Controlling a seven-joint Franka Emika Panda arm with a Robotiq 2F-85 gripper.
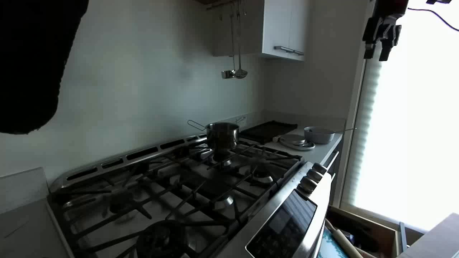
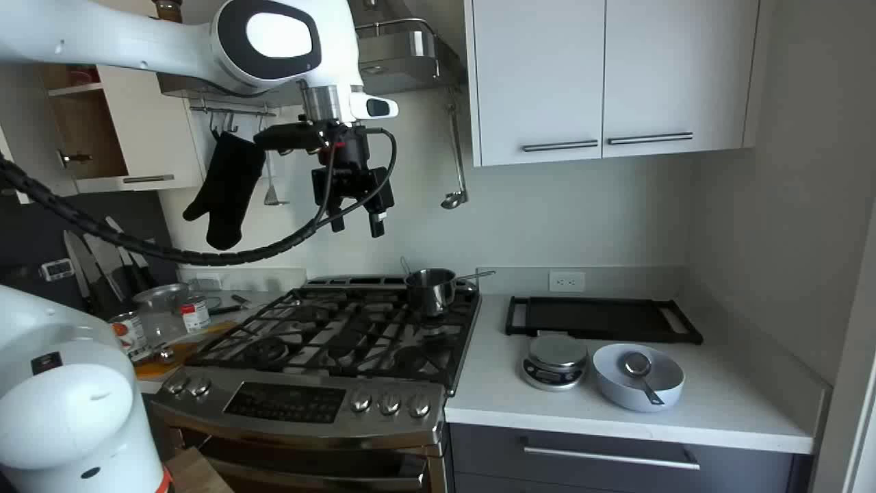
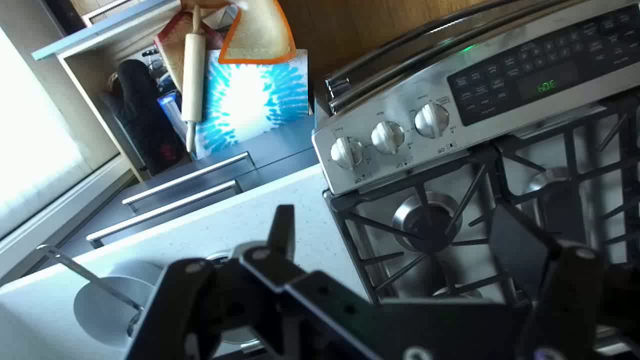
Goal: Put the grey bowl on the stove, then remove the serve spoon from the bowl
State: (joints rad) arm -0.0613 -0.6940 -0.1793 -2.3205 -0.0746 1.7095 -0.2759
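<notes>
Progress: in my judgement, neither step is done. Clock directions take 12 as the top of an exterior view. The grey bowl (image 2: 619,392) stands upright on the counter (image 2: 739,411), between 3 and 4 o'clock from the stove (image 2: 335,335) and well apart from it; a kitchen scale (image 2: 558,352) sits just beside the bowl, toward its 9 o'clock. The serve spoon (image 2: 637,365) lies inside the bowl, its handle running over the rim toward 5 o'clock. Claw (image 2: 357,227): released, standing wide, nothing in its grasp; it hangs well above stove level, the bowl at its 4 o'clock. A steel pot (image 2: 430,293) occupies the stove's 2 o'clock corner. Outstanding, as I assess it: grasp the bowl, set it elsewhere on the stove, then withdraw the spoon.
</notes>
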